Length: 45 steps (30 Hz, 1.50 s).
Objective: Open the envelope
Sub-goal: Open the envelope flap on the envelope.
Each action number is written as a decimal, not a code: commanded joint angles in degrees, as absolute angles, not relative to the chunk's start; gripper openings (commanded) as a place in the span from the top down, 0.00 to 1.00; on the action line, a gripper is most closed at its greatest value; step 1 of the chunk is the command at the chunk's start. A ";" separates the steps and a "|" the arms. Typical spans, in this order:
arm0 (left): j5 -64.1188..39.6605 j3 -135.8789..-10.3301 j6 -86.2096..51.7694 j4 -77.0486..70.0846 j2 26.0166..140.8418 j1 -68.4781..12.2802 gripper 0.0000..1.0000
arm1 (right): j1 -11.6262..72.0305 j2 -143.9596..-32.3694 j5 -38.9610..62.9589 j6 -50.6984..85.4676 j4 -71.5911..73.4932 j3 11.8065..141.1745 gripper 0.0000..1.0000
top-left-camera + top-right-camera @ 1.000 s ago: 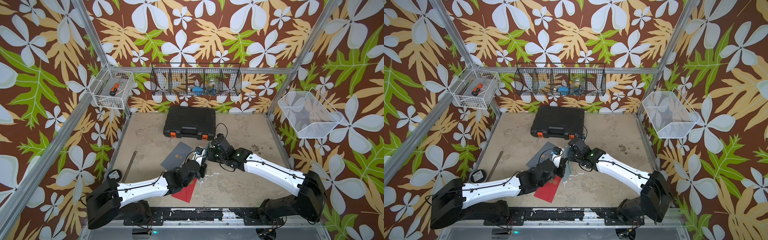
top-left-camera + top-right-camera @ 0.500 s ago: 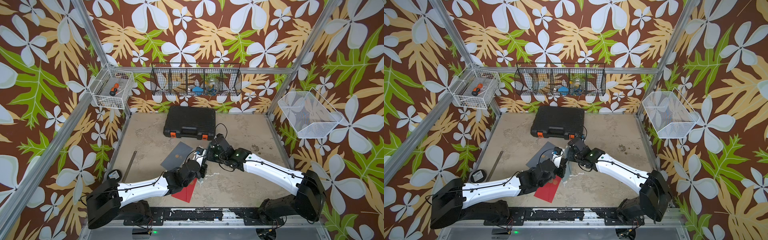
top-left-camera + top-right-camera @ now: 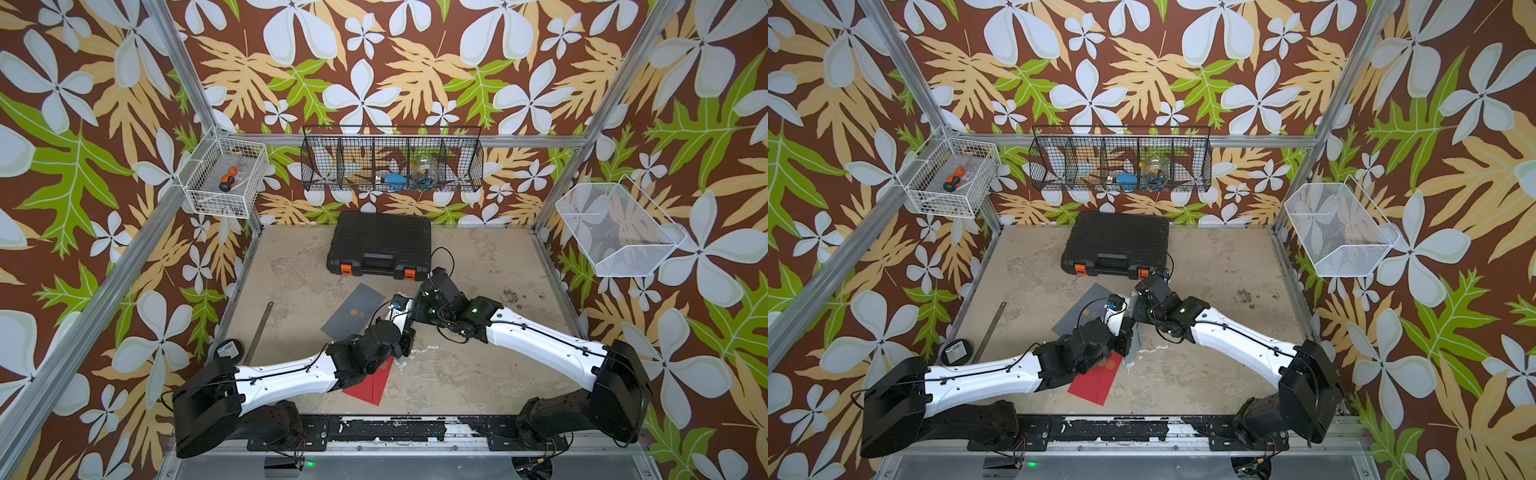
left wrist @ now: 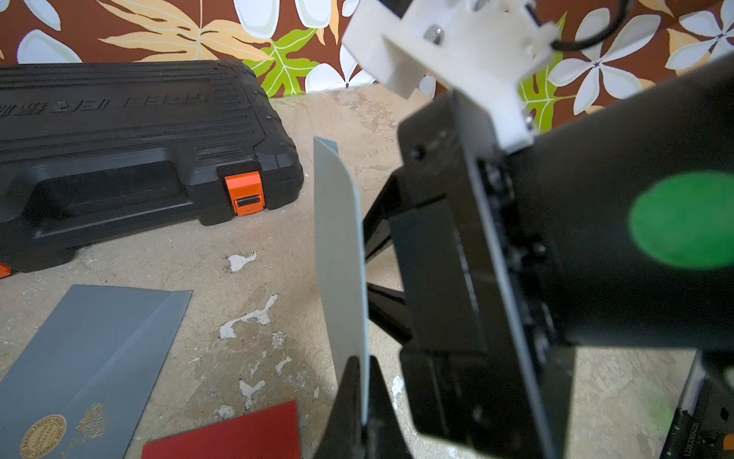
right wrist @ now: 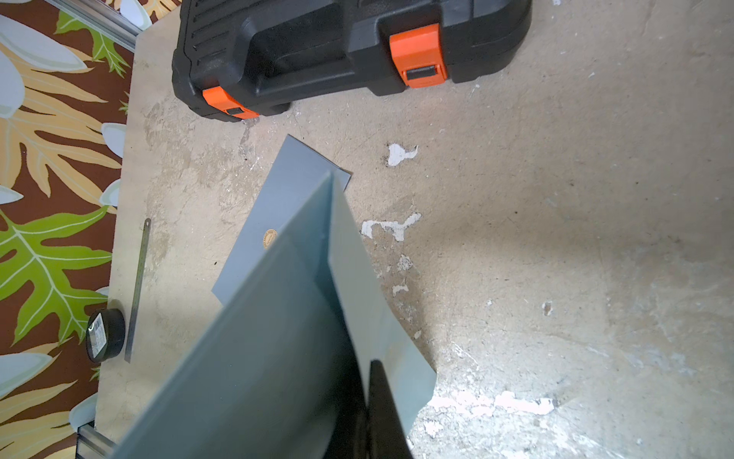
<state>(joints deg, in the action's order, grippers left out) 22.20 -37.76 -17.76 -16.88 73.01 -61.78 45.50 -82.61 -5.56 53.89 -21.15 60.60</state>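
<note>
**Pale blue envelope up off the table, both grippers on it**

You're looking at both arms meeting over mid table, just in front of the black tool case.

L gripper is pinching the pale blue envelope by one edge. Its jaws are together on the paper, and it's holding the envelope on edge, roughly upright and off the table.

R gripper is coming in from the opp. side, and its jaws are closed as well. One dark finger is lying over the flap, close to the crease. The 2nd finger is hiding behind the paper, so you can't check it. In the R wrist view the flap is standing out at an angle from the envelope body, w/ a sharp fold line running between them.

In both top views the held envelope is mostly hiding between the two wrists.

Other items you're seeing:
- A grey envelope w/ a round gold seal is lying flat between the L wrist and the case.
- A red envelope is lying flat nearer the front edge, partly under the L arm.
- A steel ruler and a small black round item w/ a label are sitting near the table's left edge, just beside each other.
</note>
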 commanded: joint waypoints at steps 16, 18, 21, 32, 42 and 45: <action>26.32 -37.00 -17.23 -16.70 72.04 -62.11 1.00 | 45.58 -81.30 -7.88 51.94 -20.55 59.77 1.00; 26.36 -36.91 -17.23 -16.70 71.98 -62.10 1.00 | 45.53 -81.30 -7.95 51.94 -20.82 59.61 1.00; 26.37 -36.83 -17.22 -16.70 71.89 -62.05 1.00 | 45.53 -81.34 -8.00 51.94 -20.79 59.41 1.00; 23.23 -37.18 -16.15 -17.32 72.42 -62.14 1.00 | 45.53 -84.01 -3.34 52.84 -20.45 60.35 0.94; 23.29 -36.85 -16.44 -17.58 71.95 -62.23 1.00 | 45.53 -82.79 -4.93 52.91 -20.06 60.04 0.88; 23.14 -36.91 -16.37 -17.74 71.98 -62.23 1.00 | 45.53 -82.87 -4.76 53.05 -20.14 60.03 0.83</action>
